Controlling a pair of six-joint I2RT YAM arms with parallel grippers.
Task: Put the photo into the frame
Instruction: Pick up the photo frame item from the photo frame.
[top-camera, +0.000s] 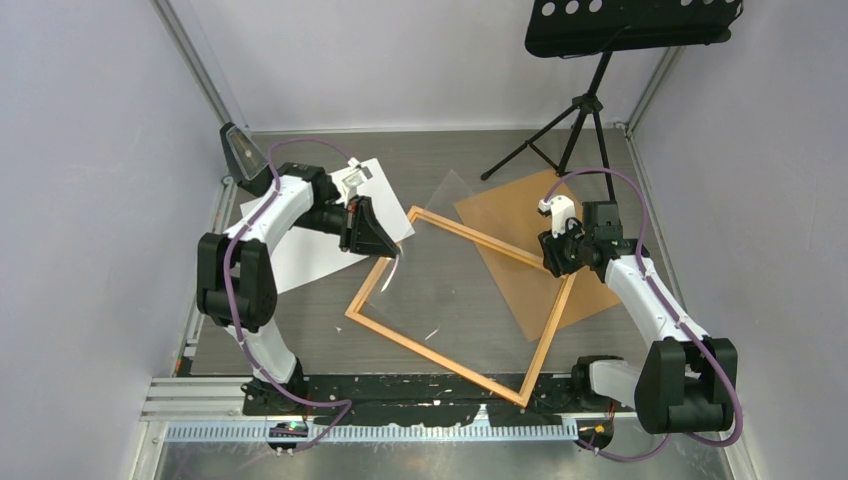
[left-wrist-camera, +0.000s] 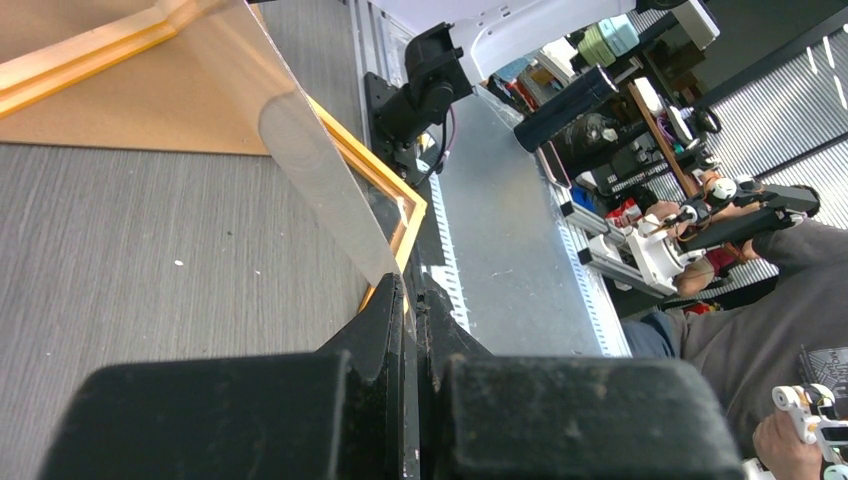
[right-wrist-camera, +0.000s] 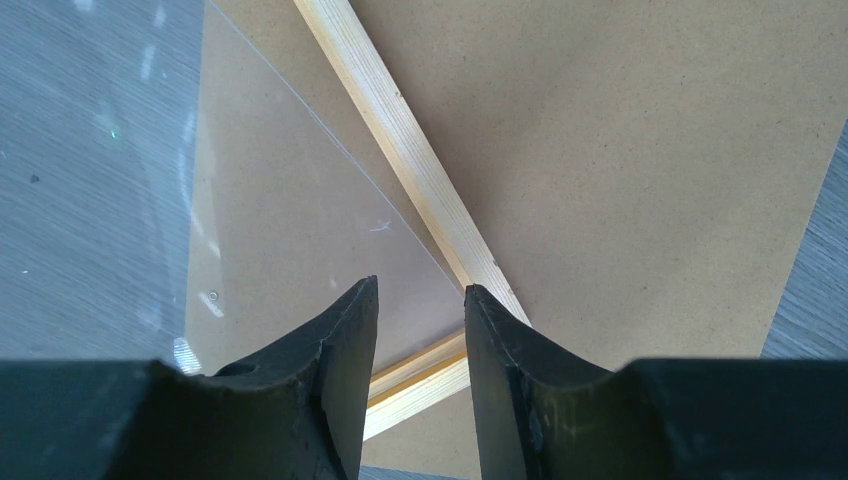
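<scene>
The photo (top-camera: 300, 255) lies white side up at the left, partly under my left arm. In the middle, set at an angle, is the orange frame (top-camera: 450, 345), its right part resting on the brown backing board (top-camera: 520, 225). My left gripper (top-camera: 386, 254) is shut on the left edge of the clear sheet (top-camera: 450, 270), which spans the frame and is lifted on that side. In the left wrist view the gripper (left-wrist-camera: 415, 290) pinches the sheet (left-wrist-camera: 320, 170). My right gripper (top-camera: 552, 266) is open and empty above the frame's right corner (right-wrist-camera: 400, 130).
A black music stand on a tripod (top-camera: 590, 110) is at the back right. Grey walls close in the table on three sides. A metal rail (top-camera: 400, 430) runs along the near edge between the arm bases.
</scene>
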